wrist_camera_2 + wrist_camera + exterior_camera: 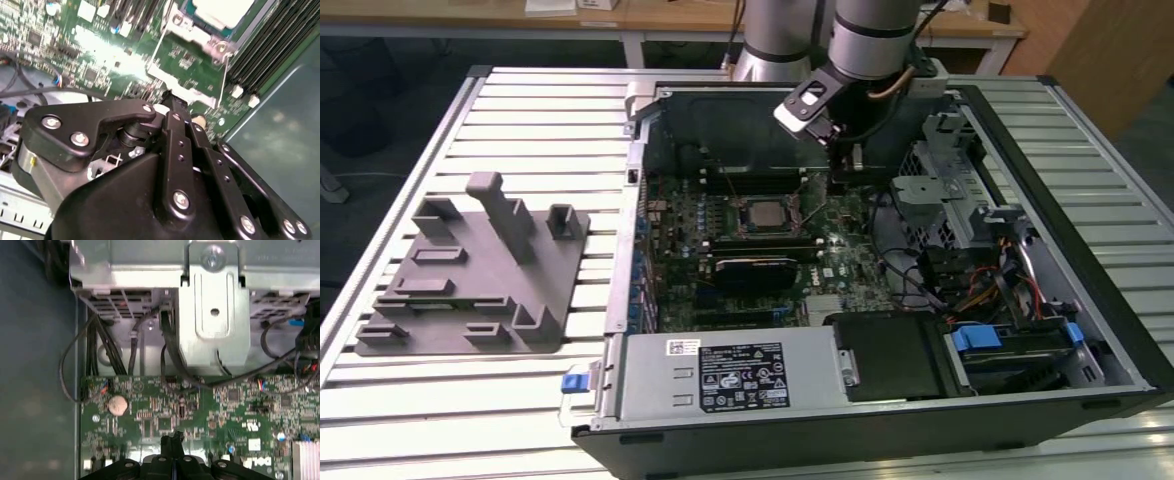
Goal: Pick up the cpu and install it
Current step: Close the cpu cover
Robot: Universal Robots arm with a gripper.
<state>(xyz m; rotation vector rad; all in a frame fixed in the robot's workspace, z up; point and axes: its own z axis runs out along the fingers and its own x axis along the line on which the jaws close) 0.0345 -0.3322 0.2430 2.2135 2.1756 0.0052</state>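
The cpu lies flat in its socket in the middle of the board, inside the open case. Its shiny metal top faces up. It is square, so it has no long side, and its edges run straight with the socket's edges. The gripper hangs low over the board, close to the cpu, on the exterior view's right of it. In both wrist views its fingers are pressed together with nothing between them. I think things could go wrong if the arm moves sideways this low. The fingers could hit the socket's metal frame, scrape the little parts on the board, or snag the black wires. A bump on the cpu could tip it and bend the tiny pins under it.
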